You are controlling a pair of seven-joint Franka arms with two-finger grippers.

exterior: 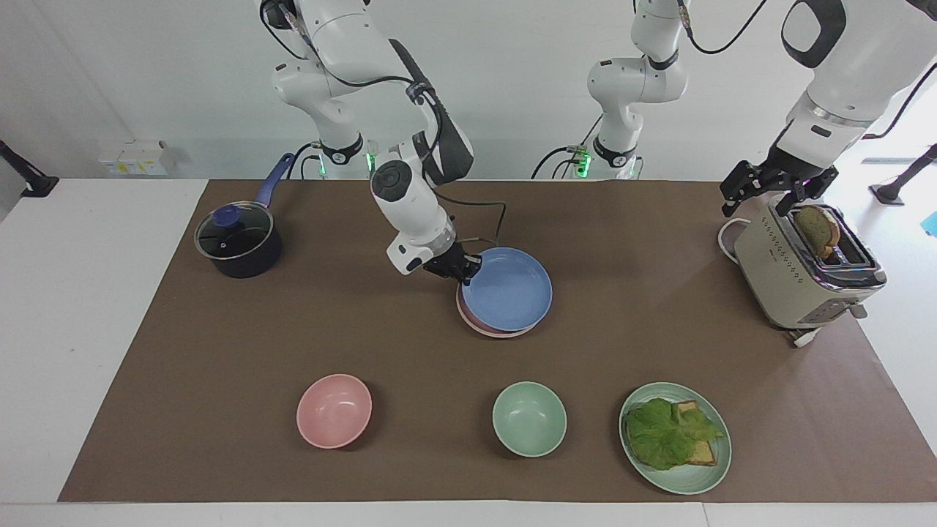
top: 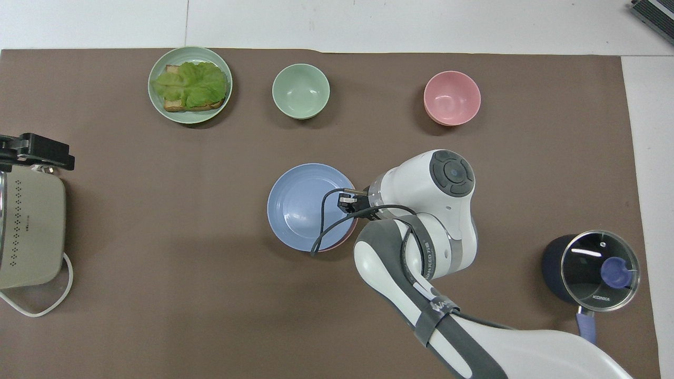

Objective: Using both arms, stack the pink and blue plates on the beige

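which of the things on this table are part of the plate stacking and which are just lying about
In the job:
- blue plate, held at its rim by the shut right tool, over the pink plate
- left tool, waiting over the toaster
- no beige plate shows

Lying about:
- pink bowl
- green bowl
- green plate with sandwich
- lidded saucepan
- toaster

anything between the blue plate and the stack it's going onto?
Nothing visible. The right gripper is shut on the blue plate by its rim, directly over the pink plate, whose edge peeks out beneath. The left gripper waits over the toaster.
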